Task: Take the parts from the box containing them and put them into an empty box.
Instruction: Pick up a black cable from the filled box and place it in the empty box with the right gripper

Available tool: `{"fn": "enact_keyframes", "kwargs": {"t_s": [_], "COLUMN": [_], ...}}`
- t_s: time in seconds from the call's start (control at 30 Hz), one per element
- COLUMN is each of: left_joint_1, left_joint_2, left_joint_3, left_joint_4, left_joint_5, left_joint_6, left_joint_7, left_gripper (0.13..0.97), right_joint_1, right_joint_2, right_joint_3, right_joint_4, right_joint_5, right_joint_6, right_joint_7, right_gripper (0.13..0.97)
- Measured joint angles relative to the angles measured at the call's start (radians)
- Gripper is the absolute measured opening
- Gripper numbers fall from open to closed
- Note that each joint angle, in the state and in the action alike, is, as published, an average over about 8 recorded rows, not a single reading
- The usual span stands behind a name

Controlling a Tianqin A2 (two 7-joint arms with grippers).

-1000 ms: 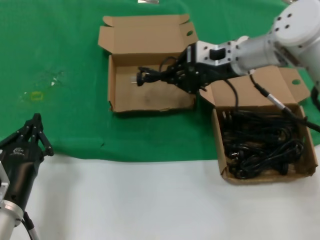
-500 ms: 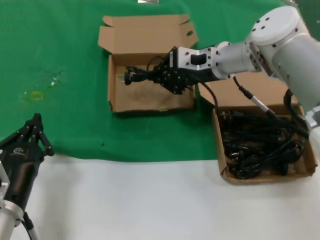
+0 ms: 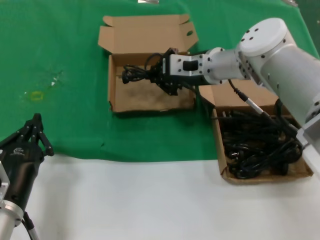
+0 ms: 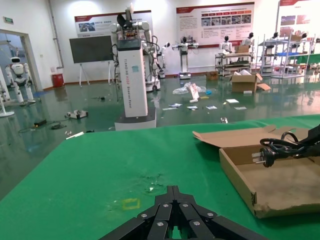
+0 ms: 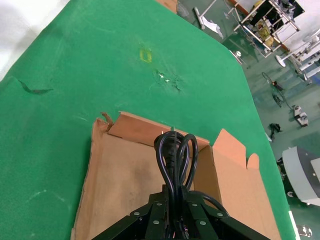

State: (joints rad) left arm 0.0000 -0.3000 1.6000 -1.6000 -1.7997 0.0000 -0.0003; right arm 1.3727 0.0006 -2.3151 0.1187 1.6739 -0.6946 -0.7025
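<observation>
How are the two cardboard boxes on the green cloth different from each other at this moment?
The left box shows a bare brown floor; the right box is filled with tangled black cords. The right gripper holds a bundled cord over the left box, while the right arm and its cable hang over the right box. The left box lies farther from the robot, the right box nearer the cloth's edge. Both are open brown cardboard with flaps folded back. The left gripper waits aside.

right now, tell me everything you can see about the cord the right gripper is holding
The cord is thin, black and flexible, bundled into loops with a moulded black plug at its free end; the left wrist view shows metal prongs on that plug. The right gripper is shut on it, holding it roughly level above the floor of the open cardboard box. Its tail trails out over the side of that box to the other box.
</observation>
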Motion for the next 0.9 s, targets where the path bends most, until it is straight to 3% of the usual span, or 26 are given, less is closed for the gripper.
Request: {"fn": "enact_keyframes", "kwargs": {"t_s": [0.4, 0.8, 0.9], "left_joint_1": [0.000, 0.000, 0.000], "left_joint_2": [0.000, 0.000, 0.000], "left_joint_3": [0.000, 0.000, 0.000], "left_joint_4": [0.000, 0.000, 0.000], "left_joint_5": [0.000, 0.000, 0.000], "left_joint_6": [0.000, 0.000, 0.000], "left_joint_7": [0.000, 0.000, 0.000], "left_gripper": [0.144, 0.144, 0.144], "right_joint_1": [-0.019, -0.029, -0.031], "right_joint_2": [-0.001, -0.001, -0.001], "right_joint_3": [-0.200, -0.264, -0.258], "right_joint_4": [0.015, 0.009, 0.004], "right_joint_5": [0.227, 0.315, 0.321], "right_joint_6": [0.055, 0.065, 0.062], "right_joint_7": [-0.053, -0.081, -0.086], "right_gripper": [0.183, 0.247, 0.296]}}
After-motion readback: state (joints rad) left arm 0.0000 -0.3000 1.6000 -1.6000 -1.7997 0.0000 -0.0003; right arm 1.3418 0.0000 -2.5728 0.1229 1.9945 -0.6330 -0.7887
